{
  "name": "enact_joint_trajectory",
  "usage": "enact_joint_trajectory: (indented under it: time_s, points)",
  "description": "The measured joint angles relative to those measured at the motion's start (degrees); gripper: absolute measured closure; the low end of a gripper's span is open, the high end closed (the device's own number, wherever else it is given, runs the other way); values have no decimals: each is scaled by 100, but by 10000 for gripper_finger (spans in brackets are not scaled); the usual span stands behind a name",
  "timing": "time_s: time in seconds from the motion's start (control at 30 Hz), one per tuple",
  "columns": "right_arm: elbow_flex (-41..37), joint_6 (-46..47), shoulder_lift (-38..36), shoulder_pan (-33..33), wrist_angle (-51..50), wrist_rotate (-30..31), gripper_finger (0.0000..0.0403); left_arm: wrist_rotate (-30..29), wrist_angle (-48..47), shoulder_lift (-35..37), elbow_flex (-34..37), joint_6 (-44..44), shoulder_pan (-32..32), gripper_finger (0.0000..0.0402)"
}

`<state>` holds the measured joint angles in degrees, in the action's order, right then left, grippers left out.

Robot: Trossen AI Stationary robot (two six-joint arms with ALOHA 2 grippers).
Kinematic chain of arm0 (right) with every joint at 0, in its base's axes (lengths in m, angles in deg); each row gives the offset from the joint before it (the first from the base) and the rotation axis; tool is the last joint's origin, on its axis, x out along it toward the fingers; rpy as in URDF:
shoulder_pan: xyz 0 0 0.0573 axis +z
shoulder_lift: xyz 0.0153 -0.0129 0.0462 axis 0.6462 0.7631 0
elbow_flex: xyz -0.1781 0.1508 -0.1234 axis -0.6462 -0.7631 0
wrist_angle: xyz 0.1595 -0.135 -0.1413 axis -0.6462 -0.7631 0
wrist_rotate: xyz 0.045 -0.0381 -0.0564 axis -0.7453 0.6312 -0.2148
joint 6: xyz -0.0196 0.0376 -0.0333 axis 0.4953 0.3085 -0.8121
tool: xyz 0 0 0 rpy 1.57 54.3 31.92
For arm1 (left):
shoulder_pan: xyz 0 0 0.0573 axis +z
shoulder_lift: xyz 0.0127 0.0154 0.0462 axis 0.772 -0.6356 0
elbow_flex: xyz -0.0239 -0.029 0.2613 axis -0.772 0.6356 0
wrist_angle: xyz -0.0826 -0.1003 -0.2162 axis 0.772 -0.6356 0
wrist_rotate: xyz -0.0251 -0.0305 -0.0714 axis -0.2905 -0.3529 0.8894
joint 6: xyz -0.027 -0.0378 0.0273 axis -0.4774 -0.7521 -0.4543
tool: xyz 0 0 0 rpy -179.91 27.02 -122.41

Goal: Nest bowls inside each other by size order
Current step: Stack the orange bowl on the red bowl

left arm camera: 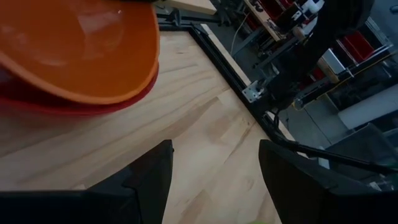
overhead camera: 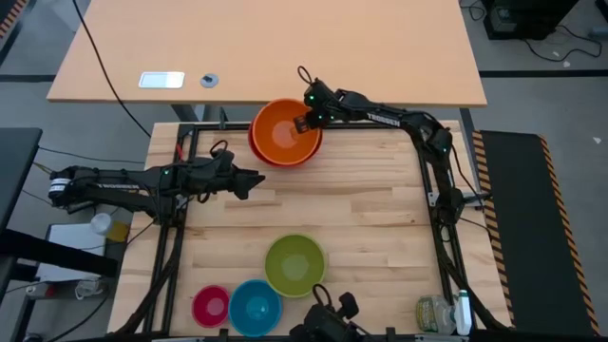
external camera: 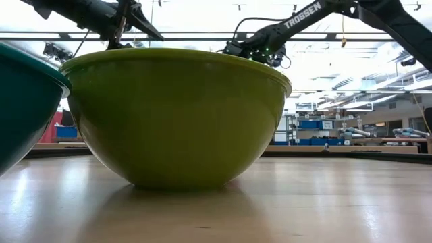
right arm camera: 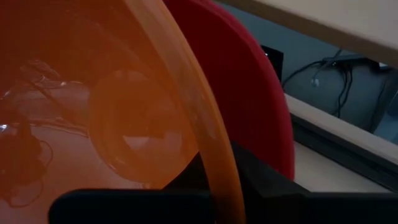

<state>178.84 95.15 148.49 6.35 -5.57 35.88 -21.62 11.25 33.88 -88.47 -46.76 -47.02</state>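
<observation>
The orange bowl (overhead camera: 285, 131) is over the red bowl (overhead camera: 253, 144) at the table's far edge; only a crescent of the red one shows on its left. My right gripper (overhead camera: 306, 122) is shut on the orange bowl's rim. My left gripper (overhead camera: 256, 180) is open and empty, above the table to the near left of these bowls, which show in its wrist view (left arm camera: 74, 43). The lime green bowl (overhead camera: 294, 264), the blue bowl (overhead camera: 255, 306) and the pink bowl (overhead camera: 211, 305) stand upright on their bases near the table's near edge. My right gripper holds the orange bowl by its rim (right arm camera: 208, 149) on the far right side, one finger inside the bowl and one outside. The fingers come slanting down from the table's far right. The bowl is open side up, slightly tilted, over the red bowl (right arm camera: 249, 93); whether it rests in it, I cannot tell.
A black frame (overhead camera: 190, 133) runs along the table's edges. A bottle (overhead camera: 437, 313) stands at the near right corner. A second tabletop (overhead camera: 285, 47) lies beyond the far edge. In the low view the green bowl (external camera: 175, 115) fills the foreground, with the blue bowl (external camera: 20, 108) beside it.
</observation>
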Motion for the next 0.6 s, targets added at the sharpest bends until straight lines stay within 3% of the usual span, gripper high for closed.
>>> enact_joint_trajectory:
  time_s: [0.3, 0.6]
  points:
    - [-2, -160, 213, 0, 175, -334, 350, -27, 370, 0, 0, 11, -196, 161]
    - [-1, -589, 215, -52, 235, -683, 263, -45, 503, 0, 0, 141, -320, 161]
